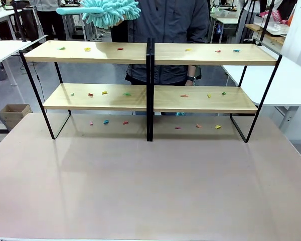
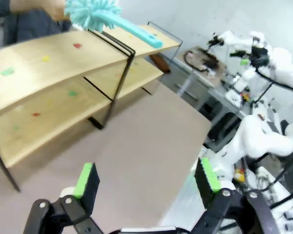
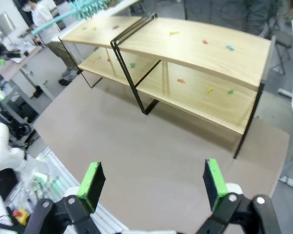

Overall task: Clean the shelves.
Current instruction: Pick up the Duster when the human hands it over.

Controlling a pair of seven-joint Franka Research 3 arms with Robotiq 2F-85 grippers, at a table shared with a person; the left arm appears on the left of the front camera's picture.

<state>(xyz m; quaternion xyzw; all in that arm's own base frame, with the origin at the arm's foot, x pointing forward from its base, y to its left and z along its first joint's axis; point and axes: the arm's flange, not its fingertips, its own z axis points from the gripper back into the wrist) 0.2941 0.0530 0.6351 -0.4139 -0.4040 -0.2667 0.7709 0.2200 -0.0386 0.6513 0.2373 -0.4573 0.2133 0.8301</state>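
Front view: the shelves [image 1: 150,75] span the upper half of the frame and stand on the brown bench [image 1: 140,191]. They have two light wooden boards on a black frame, split by a black upright in the centre. Small coloured scraps [image 1: 88,49] dot the top board, the lower board and the bench beneath the rack. Behind the rack stands a person [image 1: 175,30] in a dark jacket. A teal duster [image 1: 113,12] hangs at the top of the frame above the left half of the top board, its handle pointing to frame left. A cardboard box [image 1: 12,113] sits on the floor at the left edge.

Left wrist view: the left end effector [image 2: 146,180] rises from the bottom edge, released, its green pads [image 2: 85,179] spread wide with only bench surface between them. The shelves [image 2: 53,83] fill the upper left, well away from the fingers. The duster [image 2: 95,12] is at the top, over the top board, its handle slanting down to the right.

Right wrist view: the right end effector [image 3: 154,180] is likewise released and grasps nothing, hanging over the bench [image 3: 136,146]. The shelves [image 3: 185,53] run across the upper half of the frame, well apart from the pads. The duster [image 3: 88,6] shows at the upper left, above the far end of the top board.
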